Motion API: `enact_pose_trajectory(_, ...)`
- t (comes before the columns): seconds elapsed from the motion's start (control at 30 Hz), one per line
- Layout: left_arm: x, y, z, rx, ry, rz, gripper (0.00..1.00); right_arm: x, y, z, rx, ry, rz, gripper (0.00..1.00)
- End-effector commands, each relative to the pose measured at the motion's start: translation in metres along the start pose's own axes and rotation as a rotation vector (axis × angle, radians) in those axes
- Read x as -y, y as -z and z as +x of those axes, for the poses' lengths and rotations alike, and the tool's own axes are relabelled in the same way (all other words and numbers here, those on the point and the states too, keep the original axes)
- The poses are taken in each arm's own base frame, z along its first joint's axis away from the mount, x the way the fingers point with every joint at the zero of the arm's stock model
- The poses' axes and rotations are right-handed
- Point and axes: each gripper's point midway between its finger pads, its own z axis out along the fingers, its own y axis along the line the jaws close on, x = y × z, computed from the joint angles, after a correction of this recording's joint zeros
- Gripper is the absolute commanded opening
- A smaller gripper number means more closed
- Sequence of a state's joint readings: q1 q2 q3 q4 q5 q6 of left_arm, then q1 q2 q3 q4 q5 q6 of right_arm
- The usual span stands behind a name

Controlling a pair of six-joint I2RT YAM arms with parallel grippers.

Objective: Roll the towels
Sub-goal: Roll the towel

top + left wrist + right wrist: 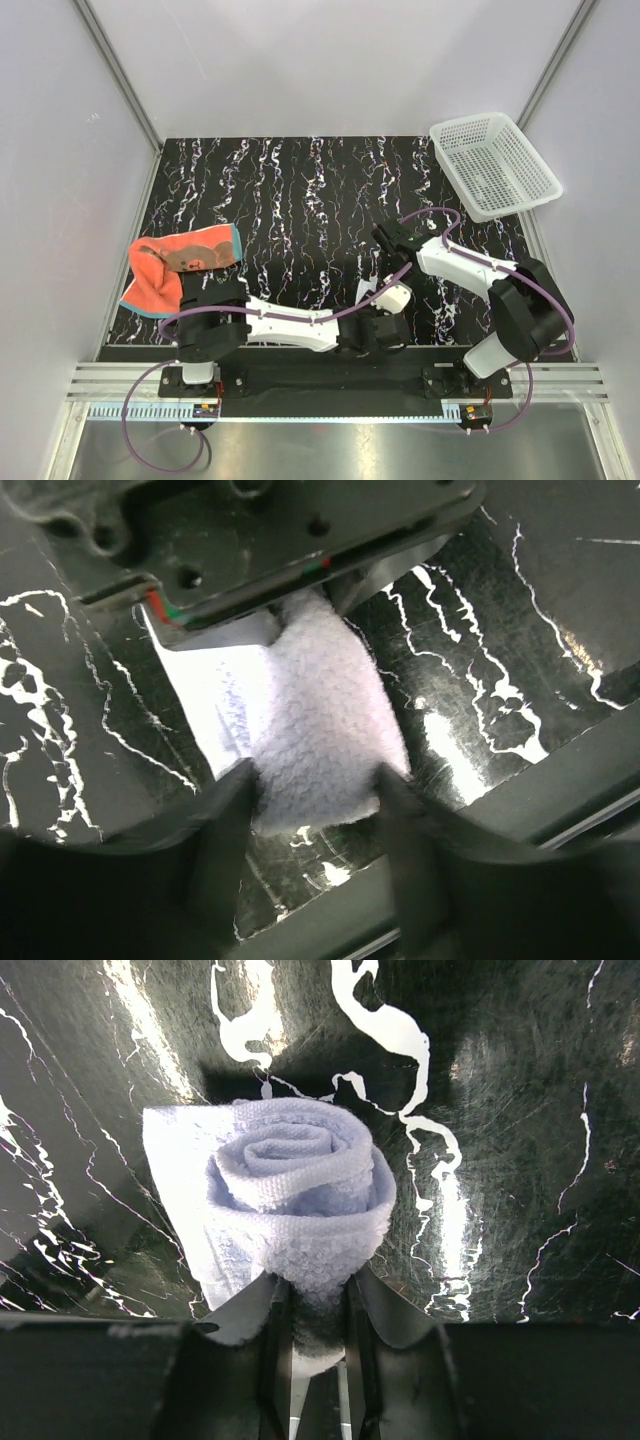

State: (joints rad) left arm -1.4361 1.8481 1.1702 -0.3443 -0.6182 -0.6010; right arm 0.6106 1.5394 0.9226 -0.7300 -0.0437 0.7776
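The white towel [368,292] is rolled into a short cylinder near the table's front middle. In the right wrist view its spiral end [300,1185] faces the camera, and my right gripper [318,1295] is shut on the roll's lower edge. In the left wrist view the roll [325,710] lies between the fingers of my left gripper [315,785], which are closing on both sides of its near end. The right gripper's body [280,540] is at the far end. The orange-red towel [180,265] with teal edging lies flat and crumpled at the left, away from both grippers [378,325] [392,297].
A white mesh basket [495,165] stands at the back right corner. The black marbled mat [300,190] covers the table. The metal front rail [330,380] runs just in front of the left gripper. Grey walls enclose both sides.
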Motion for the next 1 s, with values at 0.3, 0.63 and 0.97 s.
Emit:
enact_pose_trajectory(0.3, -0.015, 0.000, 0.006, 0.023, 0.034, -0.049, 0.06, -0.006, 0.010, -0.008, 0.031, 0.017, 0.014, 0.64)
enact_pose_trajectory(0.63, -0.017, 0.004, 0.023, -0.002, 0.186, 0.106, 0.00, -0.019, 0.065, -0.073, 0.259, -0.079, -0.063, 0.90)
enact_pose_trajectory(0.97, -0.037, 0.002, 0.023, 0.013, 0.469, 0.340, 0.00, -0.032, 0.080, -0.064, 0.320, -0.110, -0.353, 0.88)
